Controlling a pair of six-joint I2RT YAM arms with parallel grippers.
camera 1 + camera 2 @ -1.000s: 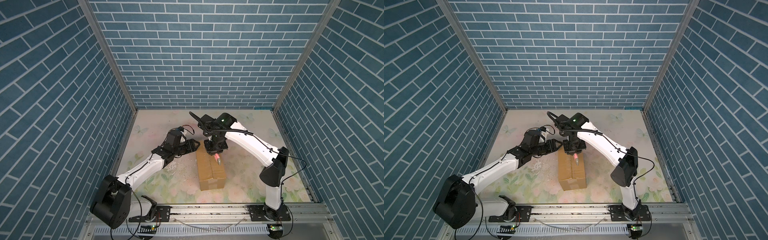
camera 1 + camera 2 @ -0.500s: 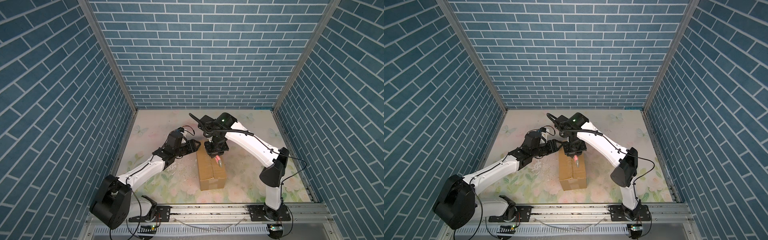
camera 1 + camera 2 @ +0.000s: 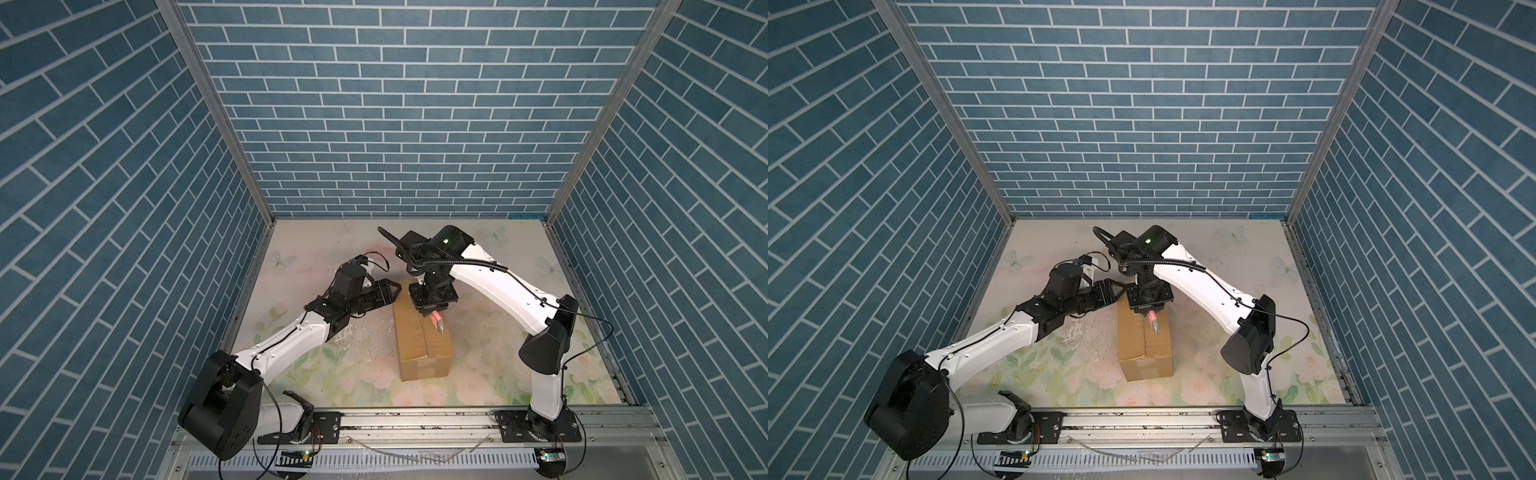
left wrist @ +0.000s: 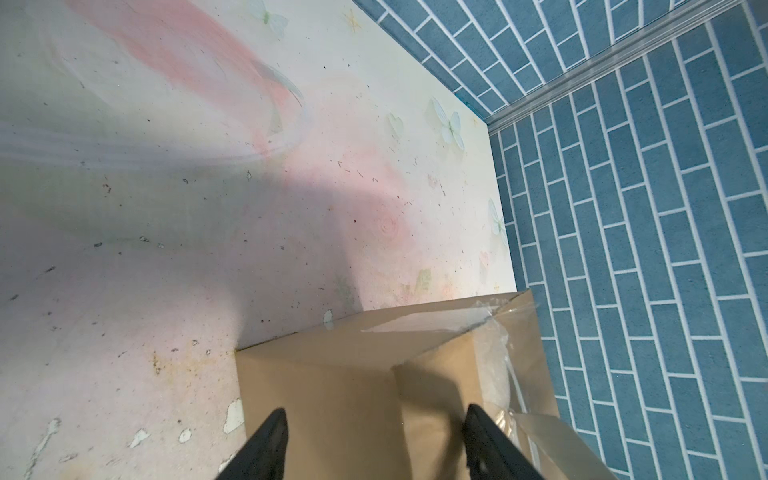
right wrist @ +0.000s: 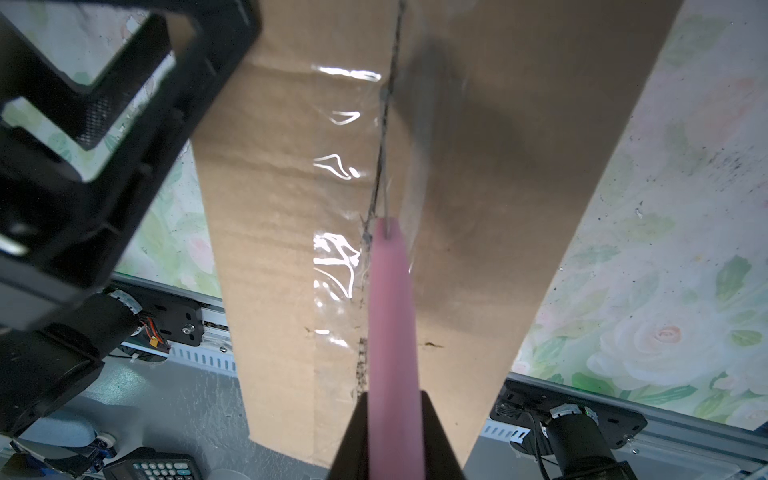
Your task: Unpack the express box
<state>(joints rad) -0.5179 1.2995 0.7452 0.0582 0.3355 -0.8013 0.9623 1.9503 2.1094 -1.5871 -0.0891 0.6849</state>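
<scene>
The express box (image 3: 415,349) lies closed, contents hidden.

The express box (image 4: 332,395) lies just ahead of the fingers (image 4: 268,440) of the left gripper (image 4: 376,411), its corner facing their gap; the knife (image 5: 390,299) sits between the fingers (image 5: 355,436) of the right gripper (image 5: 392,399), blade ahead along the seam (image 5: 384,124)

No legible txt anywhere; calculator (image 5: 151,467) keys prob. marked, too blurry.
</scene>
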